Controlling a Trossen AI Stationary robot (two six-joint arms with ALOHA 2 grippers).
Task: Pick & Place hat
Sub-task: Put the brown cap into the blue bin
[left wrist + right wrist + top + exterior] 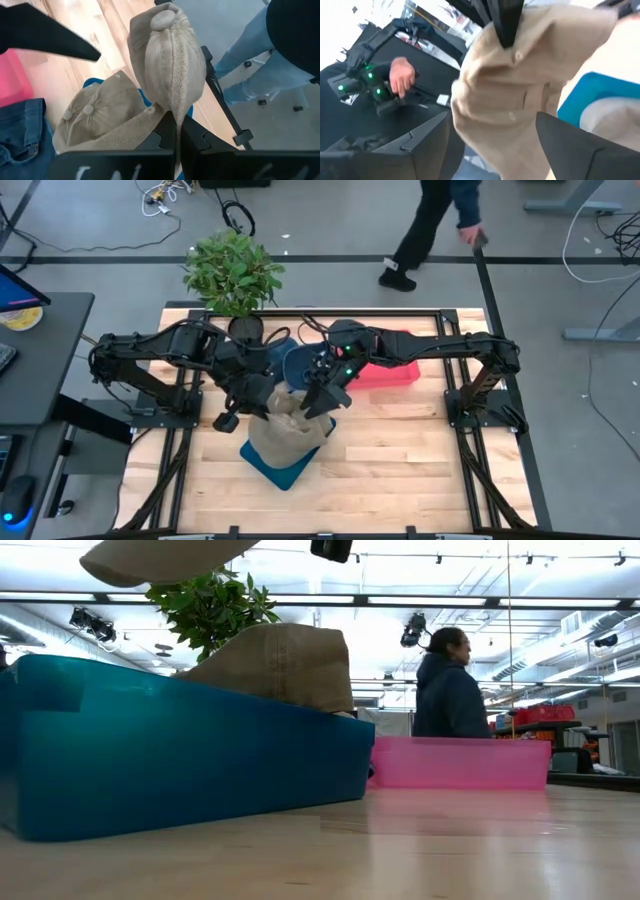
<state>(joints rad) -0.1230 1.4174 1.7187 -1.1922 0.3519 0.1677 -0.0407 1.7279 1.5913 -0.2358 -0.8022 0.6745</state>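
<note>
A tan corduroy cap (172, 55) hangs lifted above a blue bin (283, 470) that holds more tan hats (95, 120). My left gripper (176, 131) is shut on the lifted cap, over the bin in the high view (262, 395). The cap also shows at the top of the low view (150, 558). My right gripper (495, 150) is open, close beside the cap on its right (325, 395), with its fingers standing on either side of the tan cloth (520, 100). Another tan hat (280, 665) rests in the bin. My left gripper pinches the cap's lower edge (175, 107) between its two shut fingers, with the cloth folded flat into a ridge. The cap is lifted clear of the bin, and its top button (162, 20) points away from the fingers. Whether my right gripper touches the cap, I cannot tell.
A pink bin (385, 370) stands at the back right. Blue denim (22, 130) lies beside the blue bin, and a potted plant (235, 275) stands at the far edge. A person (448, 680) walks behind the table, and a hand (401, 75) shows beyond it.
</note>
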